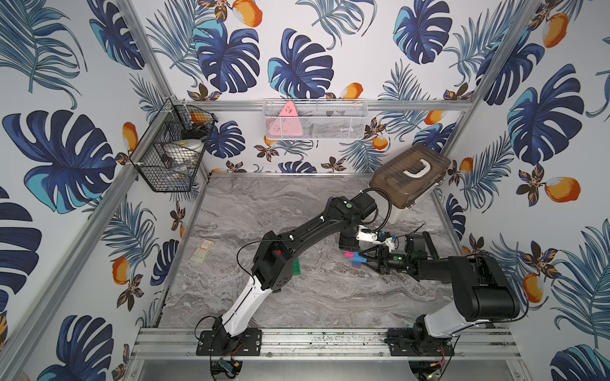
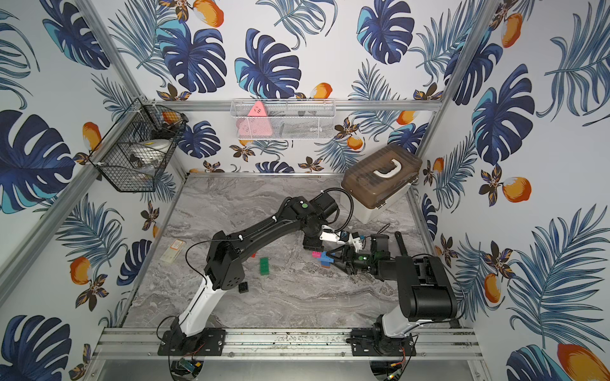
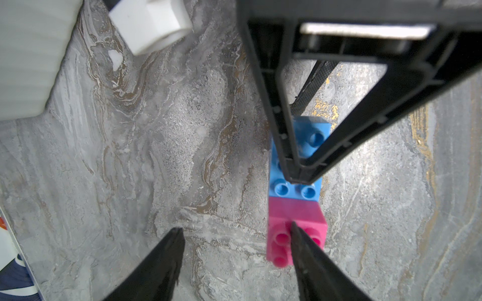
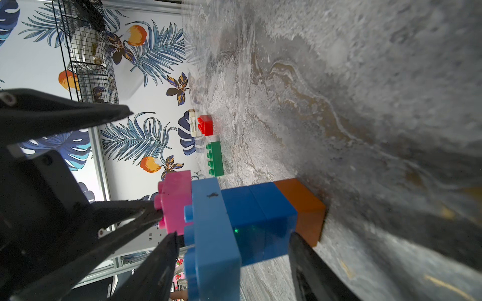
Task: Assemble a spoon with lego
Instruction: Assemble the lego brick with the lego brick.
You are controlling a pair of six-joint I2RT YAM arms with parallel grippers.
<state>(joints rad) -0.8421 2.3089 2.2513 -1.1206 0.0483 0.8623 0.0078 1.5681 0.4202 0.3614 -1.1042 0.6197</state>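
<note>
Left jaws gape over pink brick (image 3: 297, 211), right jaws' grip unclear; mesh basket (image 1: 340, 127) holds pink triangle (image 1: 286, 123).

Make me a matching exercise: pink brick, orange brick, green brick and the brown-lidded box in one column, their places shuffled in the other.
1 pink brick
2 orange brick
3 green brick
4 brown-lidded box

A far right corner of the table
B loose, by itself
C bottom of the stack
D top of the stack, on the light blue brick

Pairs: 1-D, 2-C, 3-B, 4-A
</note>
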